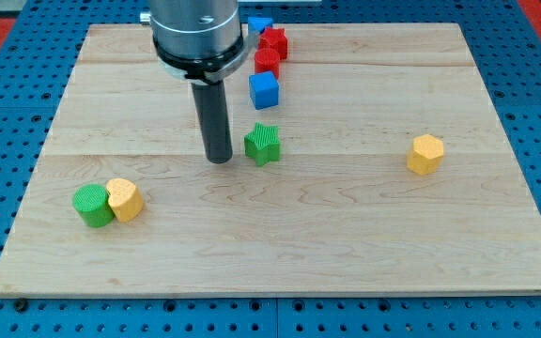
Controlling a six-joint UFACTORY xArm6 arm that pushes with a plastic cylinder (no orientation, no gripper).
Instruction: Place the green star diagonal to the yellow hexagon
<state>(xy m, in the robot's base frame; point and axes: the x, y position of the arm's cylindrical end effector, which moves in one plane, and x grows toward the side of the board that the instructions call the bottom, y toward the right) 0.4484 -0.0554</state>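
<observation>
The green star (263, 144) sits near the middle of the wooden board. The yellow hexagon (425, 154) lies far to the view's right of it, at about the same height. My tip (220, 160) rests on the board just to the view's left of the green star, a small gap apart from it. A second yellow block (125, 199) sits at the lower left, touching a green round block (92, 206).
A blue cube (264, 90) stands above the green star. Two red blocks (270, 52) and another blue block (260, 25) line up toward the board's top edge, partly behind the arm's body (197, 38). The wooden board (346, 235) lies on a blue pegboard.
</observation>
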